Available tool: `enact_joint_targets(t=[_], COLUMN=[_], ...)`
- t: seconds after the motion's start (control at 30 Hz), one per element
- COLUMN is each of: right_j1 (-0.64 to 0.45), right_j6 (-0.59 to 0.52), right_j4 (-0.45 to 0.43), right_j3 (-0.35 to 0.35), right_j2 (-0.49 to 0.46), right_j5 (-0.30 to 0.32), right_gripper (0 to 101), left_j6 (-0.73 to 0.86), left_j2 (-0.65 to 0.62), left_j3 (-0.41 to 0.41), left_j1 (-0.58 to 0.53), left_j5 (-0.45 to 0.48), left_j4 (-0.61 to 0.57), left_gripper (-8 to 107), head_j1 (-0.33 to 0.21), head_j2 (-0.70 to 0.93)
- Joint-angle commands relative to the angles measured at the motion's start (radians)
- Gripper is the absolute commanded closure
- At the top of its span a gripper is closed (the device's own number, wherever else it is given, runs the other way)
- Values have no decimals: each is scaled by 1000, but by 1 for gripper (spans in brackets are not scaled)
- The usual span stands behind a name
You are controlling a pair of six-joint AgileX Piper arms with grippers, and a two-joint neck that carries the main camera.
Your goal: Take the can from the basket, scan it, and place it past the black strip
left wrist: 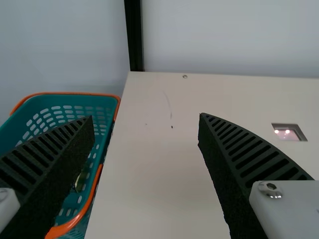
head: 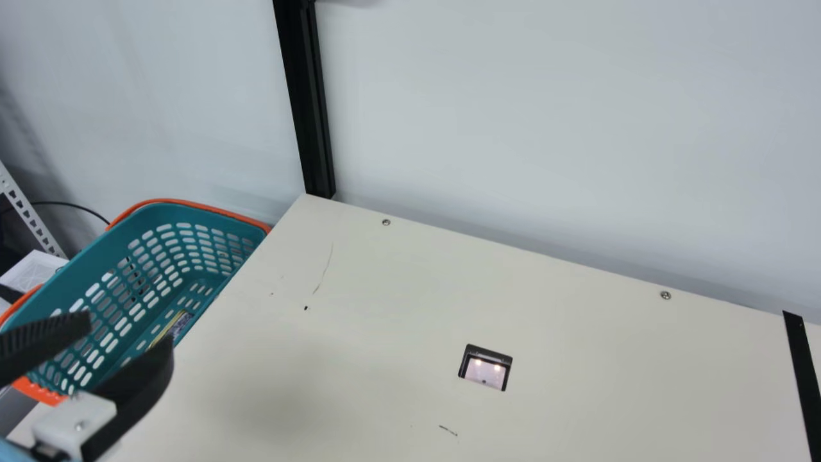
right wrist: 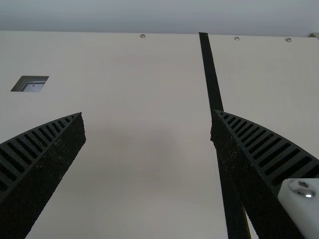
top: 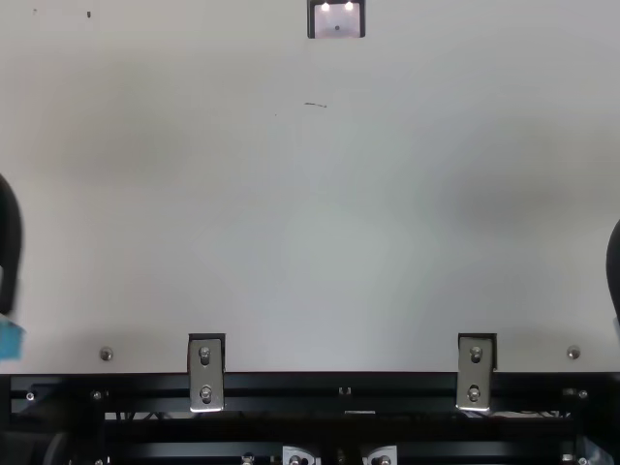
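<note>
The left end effector [head: 130, 330] gapes empty by the teal basket [head: 138, 221], the right end effector [right wrist: 148, 113] open over the worktop [right wrist: 149, 74]; snagging the basket's rim could spoil reaching the half-hidden item [head: 183, 323] inside, probably the can.

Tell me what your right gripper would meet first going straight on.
My right gripper would probably meet the tabletop between the scanner window and the black strip, though depth is unclear.
</note>
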Motion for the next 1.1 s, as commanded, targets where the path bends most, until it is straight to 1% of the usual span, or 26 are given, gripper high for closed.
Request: enact_joint_targets(t=[0.0,0.27,0.43,0.7,0.83,1.07], right_j1=[0,0,0,0,0,0], right_j6=[0,0,0,0,0,0], right_j4=[0,0,0,0,0,0], right_j3=[0,0,0,0,0,0], right_j2=[0,0,0,0,0,0], right_j5=[0,0,0,0,0,0], right_gripper=[0,0,0,0,0,0], left_j6=[-25,-93,-62,107,214,382], left_j2=[62,258,394,602,699,853], left_j3=[-46,-197,-280,-395,-444,-507], left_j1=[30,160,256,385,438,522], left_j5=[-14,-74,-117,-161,-160,-146], left_j4=[15,58,52,3,-28,-70], left_gripper=[9,9,9,9,9,9], head_j1=[-40,-40,-40,-40,-40,-40], head_j2=[40,40,40,40,40,40])
